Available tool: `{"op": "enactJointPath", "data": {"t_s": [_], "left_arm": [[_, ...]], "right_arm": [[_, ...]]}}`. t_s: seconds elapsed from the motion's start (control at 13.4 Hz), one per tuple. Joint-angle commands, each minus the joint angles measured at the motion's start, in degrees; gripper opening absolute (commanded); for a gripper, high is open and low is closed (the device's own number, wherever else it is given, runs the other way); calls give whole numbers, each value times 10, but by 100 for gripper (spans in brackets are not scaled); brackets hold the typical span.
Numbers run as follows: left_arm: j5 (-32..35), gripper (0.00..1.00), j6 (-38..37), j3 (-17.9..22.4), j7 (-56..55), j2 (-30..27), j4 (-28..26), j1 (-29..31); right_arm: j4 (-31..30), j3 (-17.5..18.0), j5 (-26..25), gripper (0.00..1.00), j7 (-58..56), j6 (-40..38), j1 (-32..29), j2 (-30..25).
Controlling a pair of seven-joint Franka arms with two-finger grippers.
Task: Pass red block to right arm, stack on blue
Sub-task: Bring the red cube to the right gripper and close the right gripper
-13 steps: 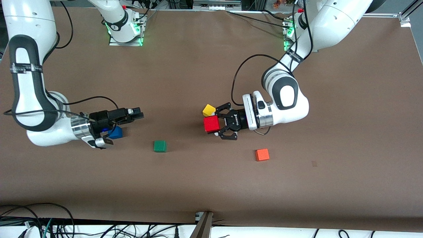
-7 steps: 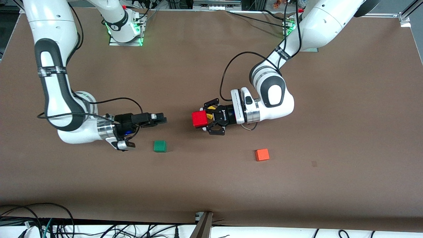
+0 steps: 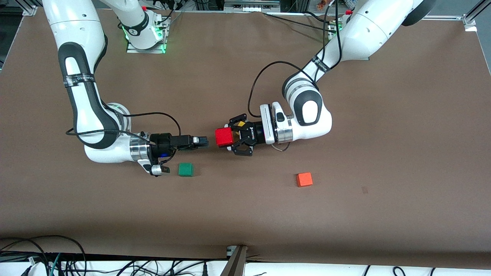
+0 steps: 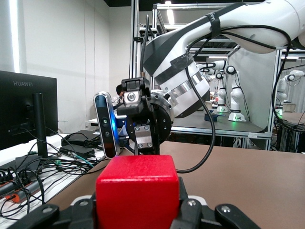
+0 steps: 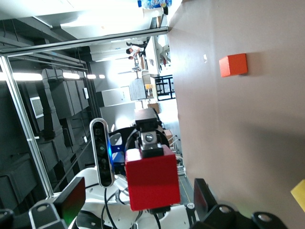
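The red block (image 3: 223, 137) is clamped in my left gripper (image 3: 231, 139), which lies level above the table middle and points toward the right arm's end. In the left wrist view the red block (image 4: 137, 191) fills the space between the left gripper (image 4: 137, 205) jaws. My right gripper (image 3: 203, 142) is open, level and aimed at the block, its tips a short gap from it. In the right wrist view the red block (image 5: 152, 177) hangs just off the right gripper (image 5: 138, 198), framed by its spread fingers (image 5: 202, 196). The blue cube is hidden under the right arm.
A green cube (image 3: 186, 169) lies nearer the front camera, beside the right wrist. An orange-red cube (image 3: 304, 179) lies toward the left arm's end. A yellow cube (image 3: 240, 124) is partly covered by the left gripper. Both arms' cables loop over the table.
Both grippers have closed in on each other over the table middle. The left one carried the red block toward the right arm. The right arm now covers the blue cube.
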Motion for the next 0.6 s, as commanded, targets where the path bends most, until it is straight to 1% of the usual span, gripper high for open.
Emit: {"op": "enactJointPath", "data": {"t_s": [0.0,0.3,0.52], "left_arm": [[-29,18,2,3,20,14,24,-10],[-31,18,2,2,20,14,24,-13],[-47,18,1,2,20,14,24,-18]], "right_arm": [[-16,-4,26,100,-13,17,11,-12],[-16,-4,26,100,-43,32,19,-3],[-16,-4,27,100,-49,38,22,-1]]}}
